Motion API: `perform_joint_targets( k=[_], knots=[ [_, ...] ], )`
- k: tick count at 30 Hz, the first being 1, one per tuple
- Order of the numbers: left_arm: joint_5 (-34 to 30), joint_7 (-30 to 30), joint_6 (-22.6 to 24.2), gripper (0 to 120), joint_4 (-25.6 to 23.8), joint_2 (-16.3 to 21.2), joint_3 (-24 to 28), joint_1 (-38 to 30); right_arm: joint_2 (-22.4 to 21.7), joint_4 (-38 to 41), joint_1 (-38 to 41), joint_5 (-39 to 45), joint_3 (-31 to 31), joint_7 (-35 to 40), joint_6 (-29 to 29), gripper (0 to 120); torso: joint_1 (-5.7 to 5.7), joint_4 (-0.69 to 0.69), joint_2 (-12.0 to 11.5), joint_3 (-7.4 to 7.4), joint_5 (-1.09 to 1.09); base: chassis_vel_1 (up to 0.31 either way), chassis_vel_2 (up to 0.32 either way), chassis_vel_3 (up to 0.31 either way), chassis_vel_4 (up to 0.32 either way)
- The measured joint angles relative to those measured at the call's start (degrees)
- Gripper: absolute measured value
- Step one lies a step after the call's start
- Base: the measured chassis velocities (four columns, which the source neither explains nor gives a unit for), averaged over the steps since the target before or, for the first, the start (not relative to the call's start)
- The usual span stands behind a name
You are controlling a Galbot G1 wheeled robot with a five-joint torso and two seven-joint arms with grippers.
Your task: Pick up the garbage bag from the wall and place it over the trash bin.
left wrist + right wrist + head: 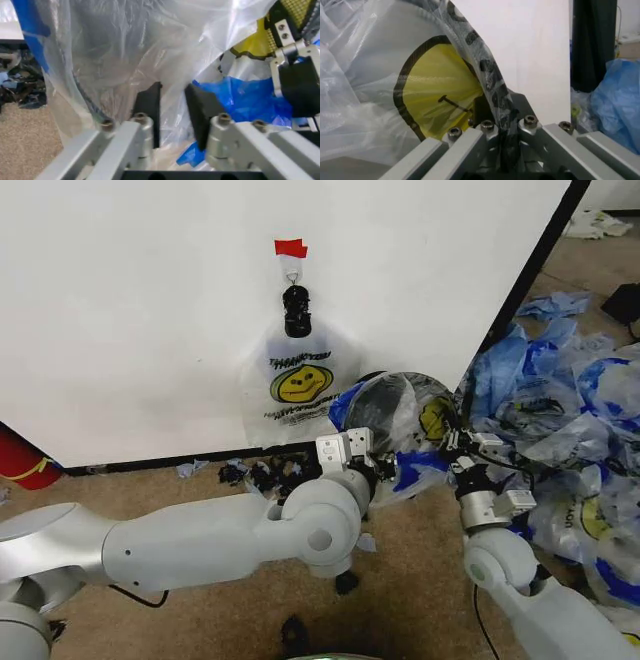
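One garbage bag [405, 412], thin and translucent with a yellow smiley face, is draped over the round black trash bin [372, 380] on the floor at the foot of the wall [150, 300]. My right gripper [452, 448] [500, 127] is shut on the printed film [435, 93] at the bin's right side. At the bin's near left side my left gripper [383, 468] [175, 108] has its fingers apart, with the film [125, 56] hanging loose between them. A second smiley-face bag [297, 385] hangs on the wall from a black clip [296, 310] under red tape.
A heap of bluish plastic bags [570, 400] covers the floor to the right of the bin. Dark scraps [260, 472] lie along the wall's base strip. A red cylinder [20, 462] stands at the far left. The wall's black edge [530, 280] runs up on the right.
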Motion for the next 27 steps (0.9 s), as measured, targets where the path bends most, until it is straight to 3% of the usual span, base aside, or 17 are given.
perform_joint_targets(
  k=[5,7,15,19,21,27],
  knots=[
    [-1.49,1.83,-0.77,0,-0.42,-0.32,-0.99,0.45,0.38,-0.66,0.52,-0.18,-0.33,0.08,-0.06,0,0.0,0.0,0.0,0.0,0.0,0.0,0.0,0.0,0.0],
    [-3.27,4.3,-2.0,1,-1.07,-0.67,-1.98,0.63,0.58,-0.94,0.56,-0.58,-0.4,0.07,-0.06,0,0.0,0.01,0.0,0.0,0.01,0.0,0.0,0.0,0.0],
    [-6.26,7.62,-5.16,26,-1.38,-2.61,-4.17,-0.18,0.96,-1.75,0.99,-1.37,-0.67,-0.24,-0.07,0,0.0,0.0,0.0,-0.01,0.02,0.0,0.0,0.0,0.0],
    [-6.67,6.49,-5.27,45,-1.06,-3.39,-3.91,-1.06,1.25,-1.67,1.01,-1.51,-0.69,-0.25,-0.13,0,0.0,0.0,0.0,0.0,0.01,0.0,0.0,0.0,0.0],
    [-6.72,5.94,-5.22,48,-1.06,-3.59,-3.77,-1.15,1.26,-1.66,1.01,-1.56,-0.69,-0.25,-0.14,0,0.0,0.01,0.0,0.0,0.0,0.0,0.0,0.0,0.0],
    [-5.83,0.28,-3.08,73,-1.55,-2.78,-2.83,-2.29,0.95,-2.1,1.01,-1.76,-0.5,-0.5,-0.04,0,0.0,0.04,0.0,0.0,0.0,0.0,0.0,0.0,0.0]
  ],
)
